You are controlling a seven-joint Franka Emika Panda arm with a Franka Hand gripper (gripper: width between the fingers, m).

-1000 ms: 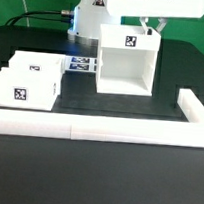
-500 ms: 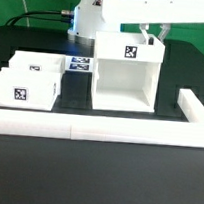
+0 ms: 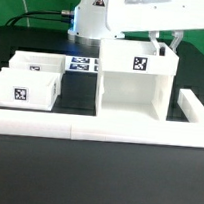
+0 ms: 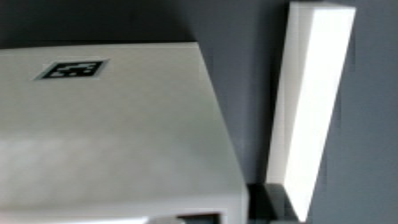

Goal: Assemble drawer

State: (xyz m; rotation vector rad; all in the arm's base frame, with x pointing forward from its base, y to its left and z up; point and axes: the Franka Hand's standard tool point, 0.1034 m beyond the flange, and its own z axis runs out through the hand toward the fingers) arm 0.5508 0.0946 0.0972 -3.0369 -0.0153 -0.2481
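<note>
The large white drawer case [image 3: 137, 85] stands open-fronted near the front rail, with a tag on its upper face. My gripper [image 3: 164, 41] is shut on the case's top wall at its right back corner; a dark finger [image 4: 267, 204] shows against the case edge in the wrist view. There the case's back wall with its tag fills most of the frame. Two small white tagged trays [image 3: 40, 64] [image 3: 26, 89] sit on the exterior view's left, apart from the case.
The long low white border rail [image 3: 87, 130] runs along the front and turns back at the exterior view's right [image 3: 192, 104]; it shows beside the case in the wrist view [image 4: 313, 100]. The marker board [image 3: 85, 64] lies behind the trays. The arm's base [image 3: 93, 14] stands behind.
The case has moved with my gripper toward the front rail and to the exterior view's right. The trays have not moved.
</note>
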